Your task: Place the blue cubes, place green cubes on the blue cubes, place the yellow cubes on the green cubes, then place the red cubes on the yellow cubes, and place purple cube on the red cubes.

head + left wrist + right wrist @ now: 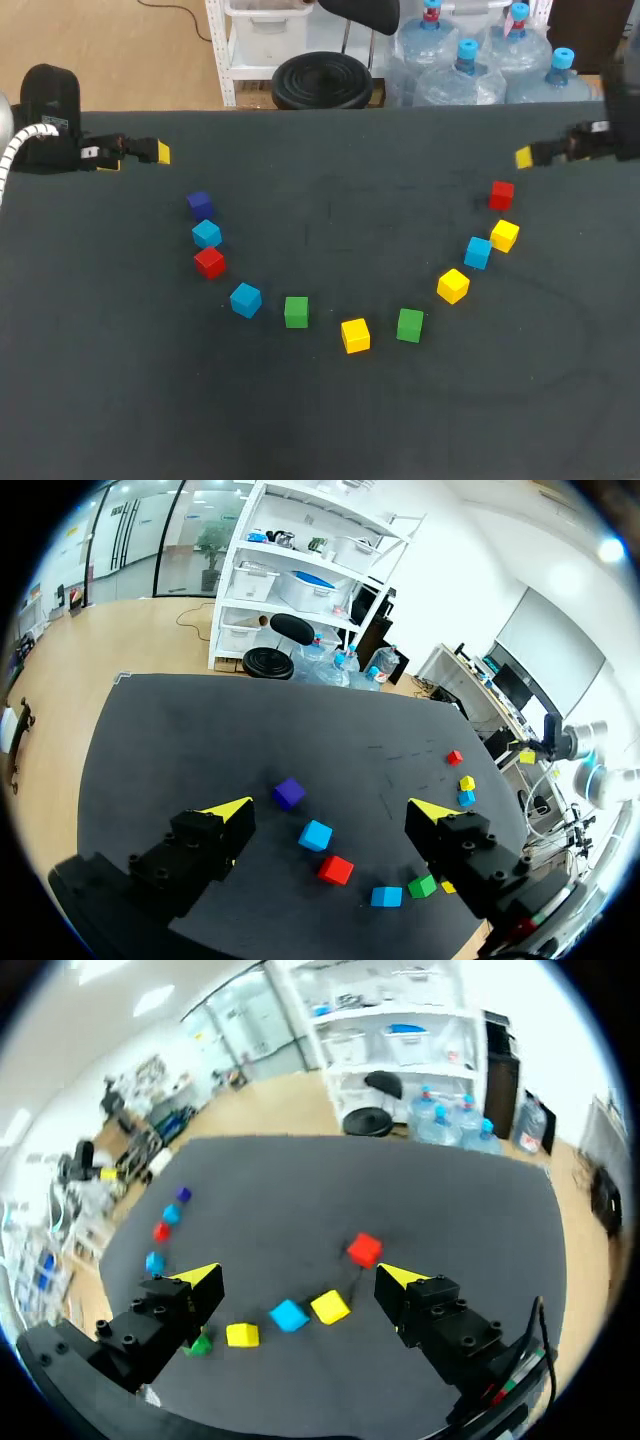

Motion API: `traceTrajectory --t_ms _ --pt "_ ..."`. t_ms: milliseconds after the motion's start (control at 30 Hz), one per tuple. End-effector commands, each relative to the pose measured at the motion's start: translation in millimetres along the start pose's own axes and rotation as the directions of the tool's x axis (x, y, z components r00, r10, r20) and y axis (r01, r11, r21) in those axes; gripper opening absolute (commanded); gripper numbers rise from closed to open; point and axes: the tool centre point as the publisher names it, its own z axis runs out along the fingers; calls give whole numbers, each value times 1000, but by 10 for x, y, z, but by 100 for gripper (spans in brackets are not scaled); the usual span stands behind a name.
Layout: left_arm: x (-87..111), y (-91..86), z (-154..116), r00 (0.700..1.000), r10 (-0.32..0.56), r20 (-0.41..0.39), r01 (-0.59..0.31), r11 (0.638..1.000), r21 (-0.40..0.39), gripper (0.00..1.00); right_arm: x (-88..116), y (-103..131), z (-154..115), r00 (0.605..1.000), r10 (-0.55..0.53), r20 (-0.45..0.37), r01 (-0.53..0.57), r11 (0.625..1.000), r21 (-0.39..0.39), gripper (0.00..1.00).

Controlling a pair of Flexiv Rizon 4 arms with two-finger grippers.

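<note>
On the desk (320,420), eleven cubes sit in a U-shaped arc, all single, none stacked.

Left limb, far to near:
- purple cube (200,204)
- upper blue cube (206,234)
- left red cube (209,262), just beside that blue one
- lower blue cube (245,299)
- left green cube (296,311)

Bottom of the U:
- middle yellow cube (355,335)
- right green cube (410,325), next to it

Right limb, near to far:
- lower yellow cube (453,286)
- right blue cube (478,252)
- upper yellow cube (504,236), just beside that blue one
- right red cube (501,195)

My left pincer (330,810) hangs over the far-left part of the desk. Its fingers are wide apart with nothing held. In the wrist view, the purple cube, upper blue cube and left red cube lie ahead of it, between the fingers' lines but not touched.

My right pincer (300,1276) is over the far-right part of the desk, near the right red cube. Its fingers are also wide apart and empty. The right blue cube and upper yellow cube show on the desk between its tips, well clear of both fingers.
</note>
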Motion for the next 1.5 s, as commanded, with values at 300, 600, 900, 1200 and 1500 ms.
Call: traceTrajectory --t_ms 300,600,900,1200,1500 --pt "6 8 2 1000 0 2 0 1000 2 100 325 136 250 657 -623 -423 601 773 -205 100" --pt "6 8 2 1000 0 2 0 1000 2 100 344 -65 591 368 -786 -497 745 569 -347 100" --pt "6 8 2 1000 0 2 0 1000 2 100 562 -79 854 66 -857 -511 782 363 -507 100" --pt "6 8 2 1000 0 2 0 1000 2 100 1027 -70 909 112 -830 -547 712 451 -538 100" --pt "6 8 2 1000 0 2 0 1000 2 100 998 -16 1031 189 -806 -561 714 505 -485 100"
